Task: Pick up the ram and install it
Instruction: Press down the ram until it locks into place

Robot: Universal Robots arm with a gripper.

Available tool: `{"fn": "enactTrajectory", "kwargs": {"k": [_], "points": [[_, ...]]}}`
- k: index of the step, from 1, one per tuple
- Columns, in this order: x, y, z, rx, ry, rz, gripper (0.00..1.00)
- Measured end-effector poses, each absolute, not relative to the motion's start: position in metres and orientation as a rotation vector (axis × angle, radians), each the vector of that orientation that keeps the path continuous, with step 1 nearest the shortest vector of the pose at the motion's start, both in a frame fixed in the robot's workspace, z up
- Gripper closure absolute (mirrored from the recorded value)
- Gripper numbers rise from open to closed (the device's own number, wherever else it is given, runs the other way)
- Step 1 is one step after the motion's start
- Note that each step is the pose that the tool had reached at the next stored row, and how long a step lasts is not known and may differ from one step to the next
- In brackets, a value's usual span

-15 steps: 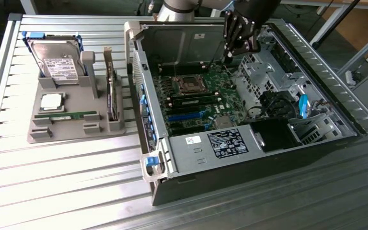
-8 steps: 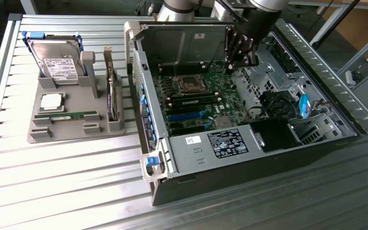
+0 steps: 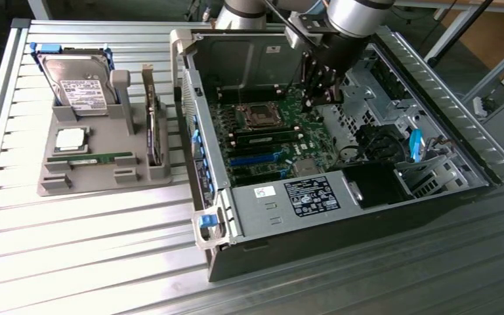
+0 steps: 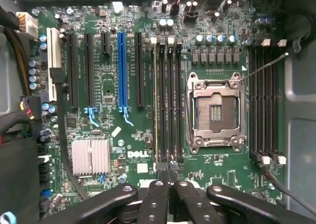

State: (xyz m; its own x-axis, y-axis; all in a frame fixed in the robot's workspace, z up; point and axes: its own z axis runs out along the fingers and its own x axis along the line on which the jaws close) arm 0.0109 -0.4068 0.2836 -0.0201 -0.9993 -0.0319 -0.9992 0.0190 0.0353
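One ram stick (image 3: 265, 136), green with dark chips, sits in the memory slots beside the empty processor socket (image 3: 257, 115) on the motherboard inside the open computer case. A second, matching ram stick (image 3: 90, 158) lies flat in the grey parts tray (image 3: 103, 180) at the exterior view's left. My gripper (image 3: 319, 92) hangs inside the case above the motherboard, higher than the seated stick and apart from it. In the wrist view my gripper (image 4: 168, 170) is over the end of the slot bank (image 4: 168, 100), its black fingers (image 4: 157, 194) pressed together with nothing seen between them.
The tray also carries a hard drive (image 3: 79, 82), a square silver processor (image 3: 71, 138) and a dark expansion card (image 3: 152, 125) standing on edge. Case walls, the power supply (image 3: 309, 195), a blue-tabbed drive bay (image 3: 414, 146) and cables hem in the motherboard.
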Motion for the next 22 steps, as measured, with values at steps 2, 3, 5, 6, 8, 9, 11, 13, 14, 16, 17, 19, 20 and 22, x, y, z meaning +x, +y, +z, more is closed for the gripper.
{"fn": "enactTrajectory", "kwargs": {"k": [2,3,5,6,8,9,11,13,14,16,17,19,20,22], "points": [[0.011,-0.409,0.274,2.198,-2.241,-0.075,0.91],[0.011,-0.41,0.268,2.197,-2.241,-0.075,0.91],[0.011,-0.41,0.26,2.198,-2.241,-0.075,0.91],[0.011,-0.41,0.255,2.198,-2.241,-0.075,0.91],[0.011,-0.41,0.246,2.198,-2.241,-0.075,0.91],[0.011,-0.41,0.24,2.198,-2.241,-0.075,0.91],[0.011,-0.41,0.232,2.197,-2.241,-0.074,0.91],[0.011,-0.41,0.239,2.199,-2.242,-0.072,0.91],[0.011,-0.41,0.244,2.199,-2.242,-0.072,0.91],[0.011,-0.41,0.241,2.199,-2.242,-0.072,0.91],[0.011,-0.41,0.236,2.199,-2.242,-0.072,0.91],[0.011,-0.41,0.231,2.198,-2.242,-0.071,0.91],[0.011,-0.41,0.232,2.2,-2.243,-0.073,0.91],[0.011,-0.41,0.242,2.199,-2.243,-0.071,0.91]]}}
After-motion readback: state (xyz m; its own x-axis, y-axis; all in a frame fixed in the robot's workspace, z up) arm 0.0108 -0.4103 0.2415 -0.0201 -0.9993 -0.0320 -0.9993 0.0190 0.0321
